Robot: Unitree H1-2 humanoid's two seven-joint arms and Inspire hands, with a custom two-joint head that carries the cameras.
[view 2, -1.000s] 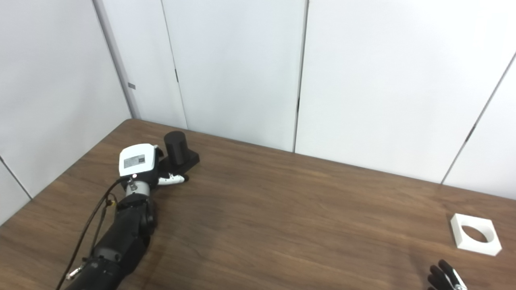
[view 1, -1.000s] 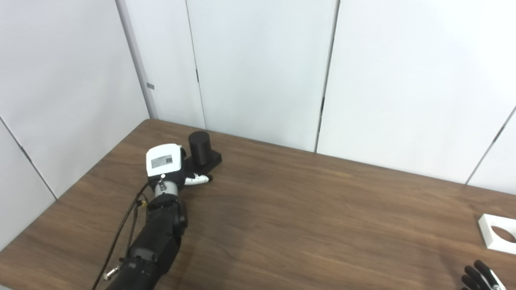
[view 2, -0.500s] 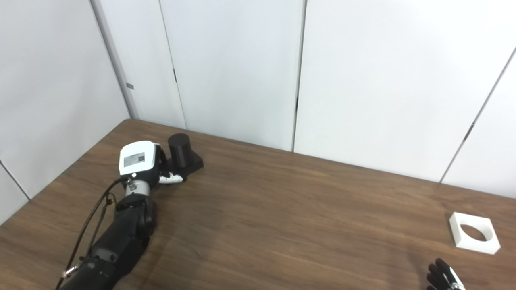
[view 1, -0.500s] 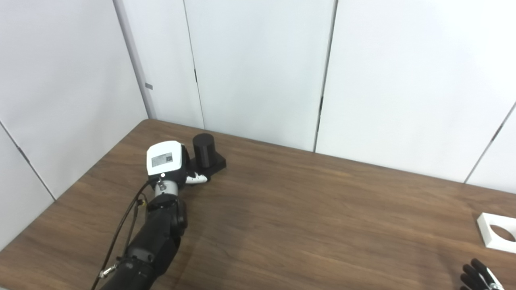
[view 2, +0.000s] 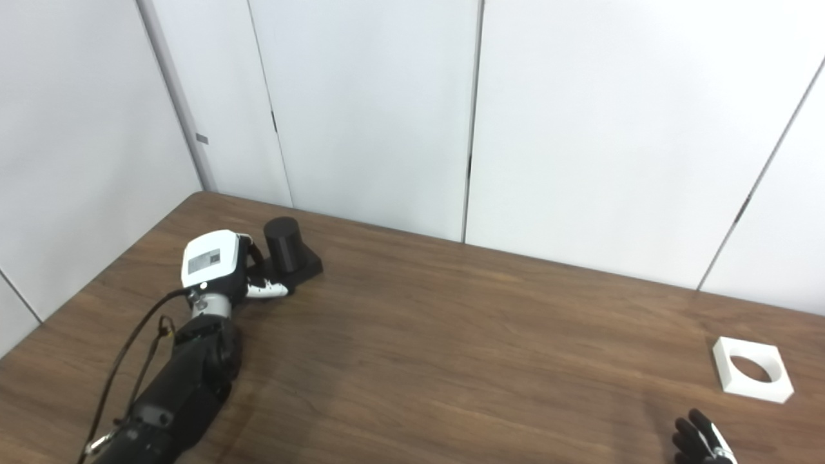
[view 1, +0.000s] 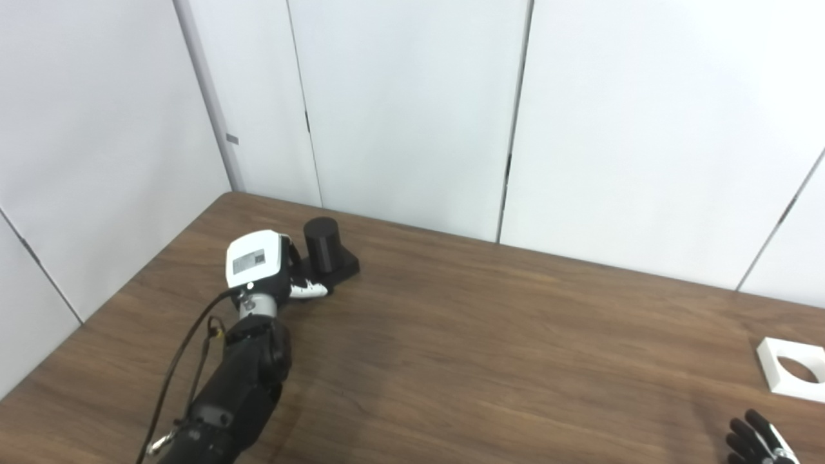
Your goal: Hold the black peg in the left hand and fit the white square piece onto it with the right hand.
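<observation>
The black peg, a short cylinder on a square black base, stands upright at the table's far left. My left hand, with its white back toward me, is pressed against the base's left side. One white fingertip lies along the base's near edge, and a dark finger curls toward the peg beyond the hand. The white square piece, with a round hole, lies flat near the table's right edge. Only the black fingertips of my right hand show at the bottom right, spread apart and holding nothing, a little nearer than the white piece.
The brown wooden table meets white wall panels along its far side and its left side. The peg stands close to that back left corner. A black cable hangs along my left forearm.
The whole picture has slid left, so the camera turned a little right. The peg's base has shifted and turned slightly to the right beside my left hand. The right hand stays low.
</observation>
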